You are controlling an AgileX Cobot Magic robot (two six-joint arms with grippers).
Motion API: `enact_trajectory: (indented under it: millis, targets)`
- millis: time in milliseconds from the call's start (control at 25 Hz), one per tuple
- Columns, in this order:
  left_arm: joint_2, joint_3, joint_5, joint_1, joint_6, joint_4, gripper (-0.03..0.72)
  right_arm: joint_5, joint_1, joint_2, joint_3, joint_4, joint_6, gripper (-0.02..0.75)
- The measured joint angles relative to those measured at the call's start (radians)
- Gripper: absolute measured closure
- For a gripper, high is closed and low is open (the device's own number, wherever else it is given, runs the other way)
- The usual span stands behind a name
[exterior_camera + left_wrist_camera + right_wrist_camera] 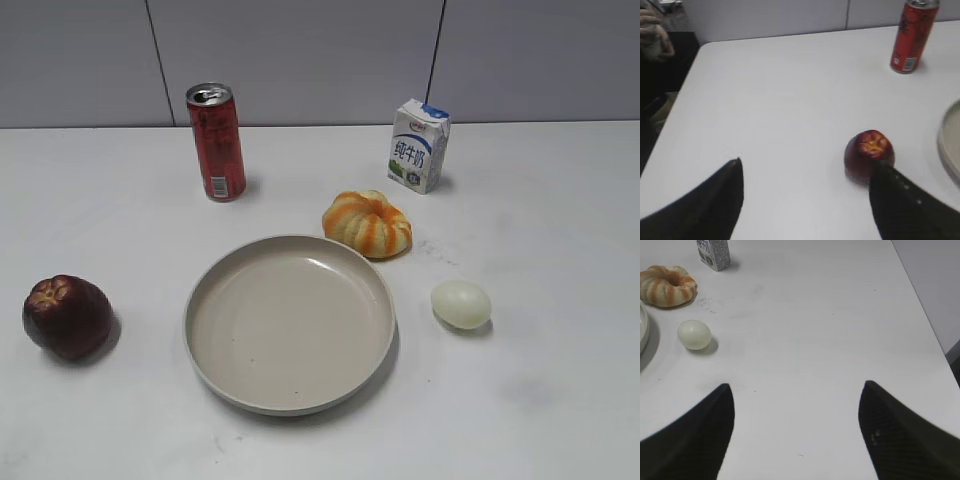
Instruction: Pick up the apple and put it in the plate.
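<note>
The dark red apple (67, 316) sits on the white table at the left, a short way left of the plate. The large beige plate (290, 390) lies empty in the middle. In the left wrist view the apple (868, 151) is just beyond my right finger's tip, and the plate's rim (947, 145) shows at the right edge. My left gripper (805, 167) is open and empty above bare table. My right gripper (797, 390) is open and empty over bare table at the right. Neither gripper shows in the exterior view.
A red can (216, 141) stands at the back left, a milk carton (418, 146) at the back right. An orange-and-white striped pumpkin-shaped thing (367, 223) lies behind the plate's right side. A pale egg (461, 303) lies right of the plate. The table's left edge (675, 105) and right edge (925, 310) show.
</note>
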Motion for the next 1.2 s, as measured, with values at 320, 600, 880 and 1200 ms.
enact_trajectory:
  millis: [320,600,880,1200]
  targets:
    - [0.408,-0.061,-0.143,0.0,0.18,-0.191,0.069,0.0,0.0,0.0,0.0,0.0,0.0,0.153]
    - [0.771,-0.216,-0.135,-0.017,0.374,-0.306,0.068,0.0,0.0,0.0,0.0,0.0,0.0,0.153]
    - [1.119,-0.365,-0.063,-0.08,0.412,-0.305,0.063,0.0,0.0,0.0,0.0,0.0,0.0,0.153]
    - [1.358,-0.459,-0.033,-0.108,0.412,-0.253,0.06,0.0,0.0,0.0,0.0,0.0,0.0,0.153]
